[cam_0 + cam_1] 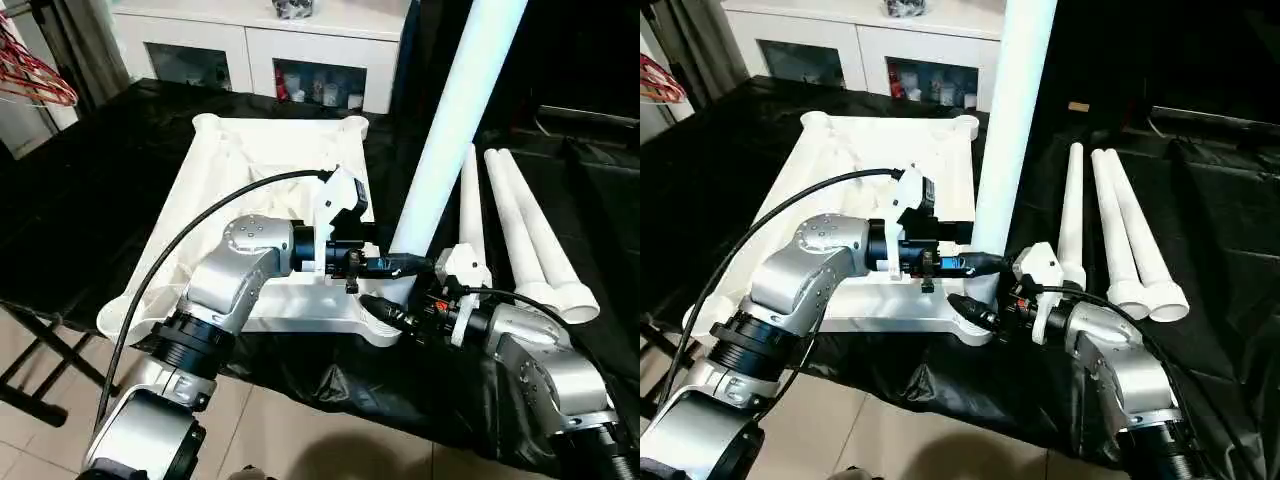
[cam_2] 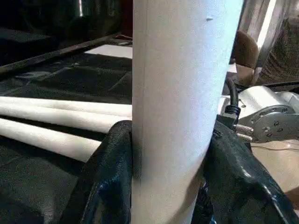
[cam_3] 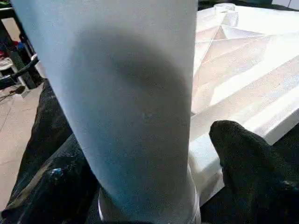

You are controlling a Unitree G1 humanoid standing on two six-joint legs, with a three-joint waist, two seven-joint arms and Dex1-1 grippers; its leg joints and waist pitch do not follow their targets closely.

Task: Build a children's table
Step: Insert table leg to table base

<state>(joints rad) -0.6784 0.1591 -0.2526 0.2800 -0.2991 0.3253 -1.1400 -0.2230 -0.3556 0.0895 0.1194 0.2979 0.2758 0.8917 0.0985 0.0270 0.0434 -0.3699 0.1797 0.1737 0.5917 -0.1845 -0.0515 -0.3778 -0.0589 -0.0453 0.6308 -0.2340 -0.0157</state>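
Top [image 1: 250, 170] lies upside down on the black cloth [image 1: 120, 180], ribbed underside up, round sockets at the corners. One leg [image 1: 450, 130] stands upright in the near corner socket [image 1: 975, 325], the one closest to the robot on its right side; the leg tilts slightly and runs out past the upper edge of the head views.

Left gripper [image 1: 385, 265] reaches across the top to the leg's lower part. In the left wrist view its two black fingers [image 2: 110, 182] sit on either side of the leg, pressed against it: jaws pinching the leg.

Right gripper [image 1: 975, 312] comes in from the robot's right, lower down, just at the socket. In the right wrist view one finger [image 3: 247, 158] sits beside the leg base on the top's side, the other on the far side of the leg; whether they actually press the leg or just flank it, cannot tell.

Three more legs [image 1: 1110, 240] lie side by side on the cloth to the right of the top, wide ends toward the robot, the nearest one's right beside the right gripper.

White cabinet [image 1: 270, 50] with glass doors stands behind the table. Red hangers [image 1: 30, 70] at the far left.
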